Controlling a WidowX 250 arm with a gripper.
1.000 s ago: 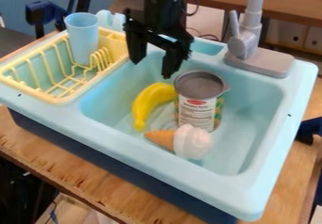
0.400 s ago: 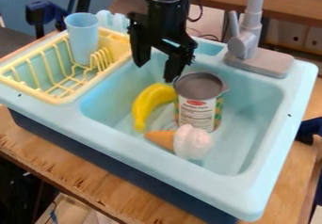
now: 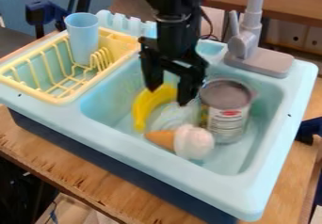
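Observation:
The black gripper (image 3: 168,96) hangs over the toy sink basin (image 3: 254,164) with its two fingers spread apart and nothing between them. Its left finger is in front of the upper end of a yellow banana (image 3: 144,109). Beside the right finger, a can (image 3: 228,119) with a grey top stands in the basin; whether they touch I cannot tell. An ice cream cone toy (image 3: 192,142) lies in front of the banana and the can, its orange cone pointing left.
A yellow dish rack (image 3: 53,96) holding a light blue cup (image 3: 82,37) is at the sink's left. The grey faucet (image 3: 252,53) rises at the back right, behind the basin.
The gripper has moved down and to the right. The can has shifted right and slightly down, away from the banana. The banana and cone have stayed put.

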